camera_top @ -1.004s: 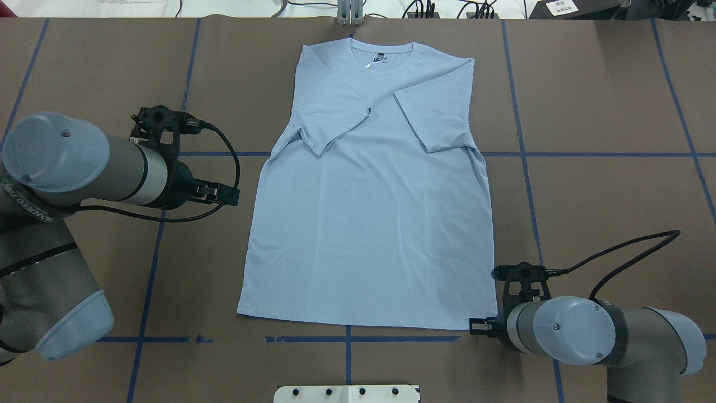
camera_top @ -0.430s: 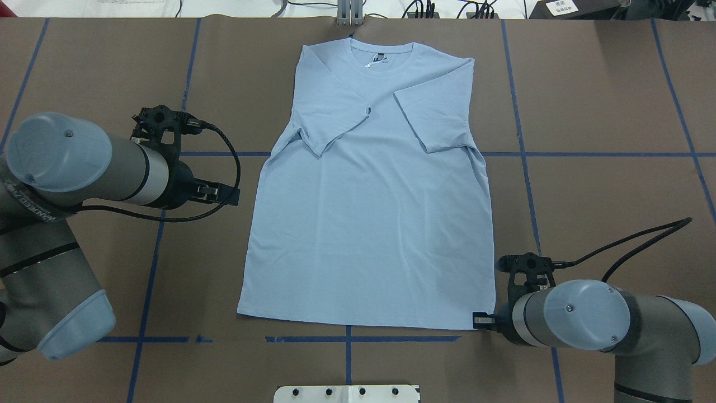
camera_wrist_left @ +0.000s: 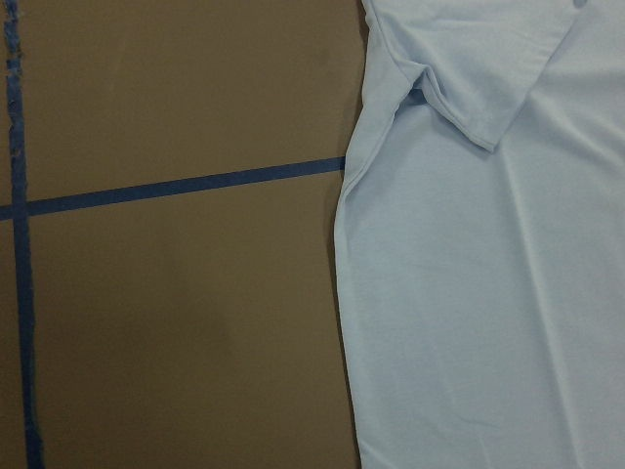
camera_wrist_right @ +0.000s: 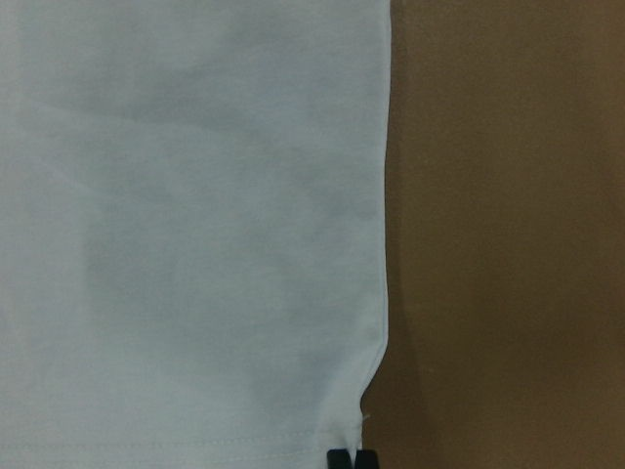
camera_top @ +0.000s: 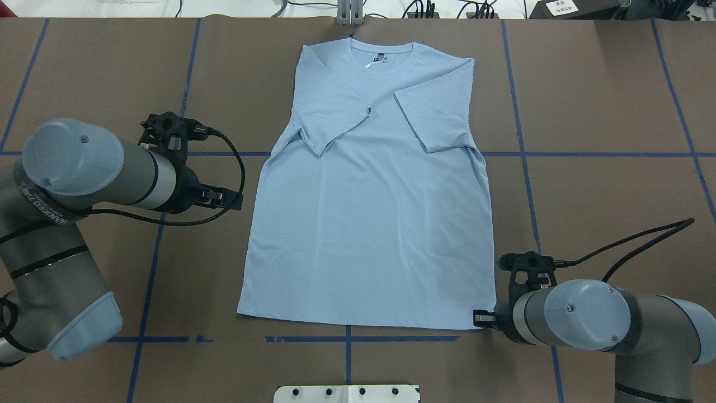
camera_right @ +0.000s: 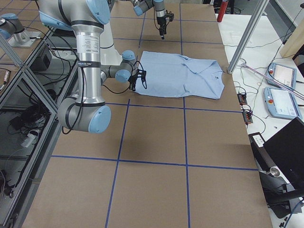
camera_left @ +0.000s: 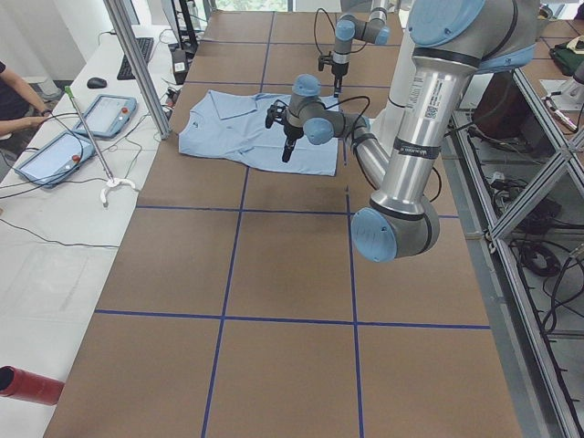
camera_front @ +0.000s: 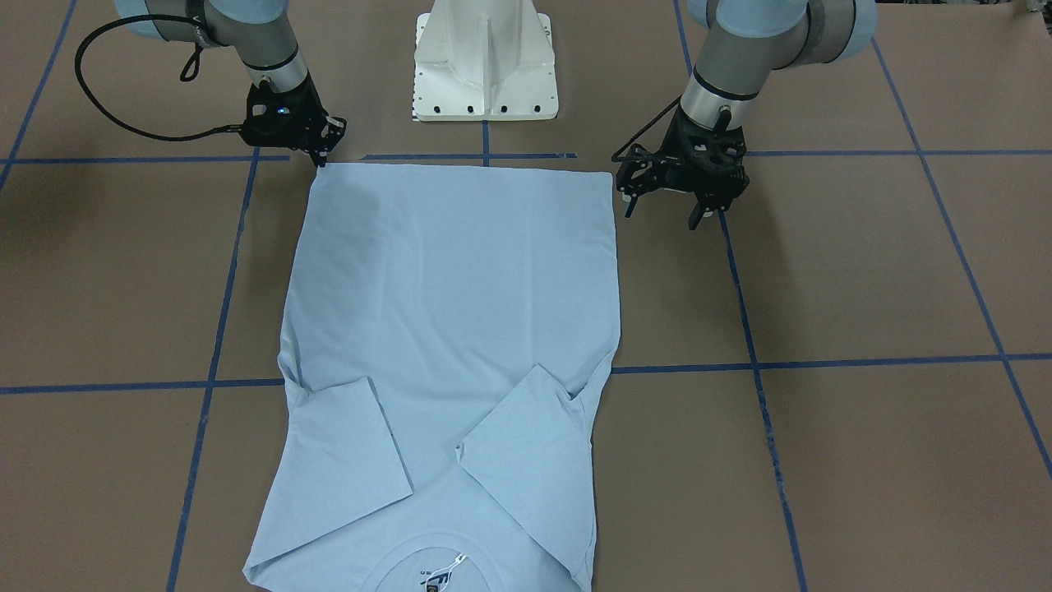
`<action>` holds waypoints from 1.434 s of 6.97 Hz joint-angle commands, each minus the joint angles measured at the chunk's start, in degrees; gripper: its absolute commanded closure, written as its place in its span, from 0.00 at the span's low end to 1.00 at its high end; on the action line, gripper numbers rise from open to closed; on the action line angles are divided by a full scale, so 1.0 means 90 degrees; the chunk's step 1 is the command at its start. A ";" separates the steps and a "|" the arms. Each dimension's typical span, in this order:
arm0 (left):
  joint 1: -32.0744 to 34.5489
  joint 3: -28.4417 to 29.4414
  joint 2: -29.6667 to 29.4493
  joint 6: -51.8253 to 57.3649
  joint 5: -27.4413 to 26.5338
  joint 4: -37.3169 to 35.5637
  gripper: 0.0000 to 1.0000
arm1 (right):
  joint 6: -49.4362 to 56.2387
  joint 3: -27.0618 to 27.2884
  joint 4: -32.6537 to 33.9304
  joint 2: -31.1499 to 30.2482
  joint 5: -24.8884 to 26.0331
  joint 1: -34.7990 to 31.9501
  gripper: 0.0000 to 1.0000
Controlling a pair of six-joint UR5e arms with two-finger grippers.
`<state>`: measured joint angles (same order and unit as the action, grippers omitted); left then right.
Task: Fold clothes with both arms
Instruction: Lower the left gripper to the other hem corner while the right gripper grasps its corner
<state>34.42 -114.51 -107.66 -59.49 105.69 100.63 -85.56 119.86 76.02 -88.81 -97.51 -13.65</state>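
While the right gripper (camera_front: 319, 156) has its fingertips (camera_wrist_right: 339, 459) drawn almost together right at the near hem corner (camera_wrist_right: 356, 410) of the light blue T-shirt (camera_top: 369, 224), no view shows whether cloth sits between them. The main risk is therefore a lift that brings up nothing, or only a sliver of hem that slips free partway through the fold. A pinch on one layer alone would likely leave the lower layer on the brown table (camera_top: 604, 184). The left gripper (camera_front: 662, 210) hangs with its fingers spread, off the cloth beside the opposite side edge. If one arm pulls alone, the shirt, lying flat with its collar (camera_top: 383, 56) away from the robot, would probably drag askew, and the inward-folded sleeves (camera_top: 330, 120) could flop open.
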 commanded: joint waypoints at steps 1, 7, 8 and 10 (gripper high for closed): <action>-0.0947 -0.0165 0.0000 -0.1777 -0.0024 0.0000 0.00 | 0.0005 0.0070 -0.0009 0.0034 0.0024 -0.0055 1.00; -0.2135 0.0536 0.0058 -0.3400 -0.1088 -0.0068 0.04 | 0.0005 0.0178 -0.0010 0.0151 0.0034 -0.0114 1.00; -0.2135 0.0507 0.0078 -0.3429 -0.1089 -0.0068 0.06 | 0.0005 0.0178 -0.0010 0.0151 0.0034 -0.0124 1.00; -0.2135 0.0448 0.0068 -0.3429 -0.1079 -0.0078 0.12 | 0.0015 0.0178 -0.0010 0.0151 0.0034 -0.0172 1.00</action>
<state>15.23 -110.34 -107.09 -90.32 95.97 99.96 -85.46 121.47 75.94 -87.46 -97.21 -15.01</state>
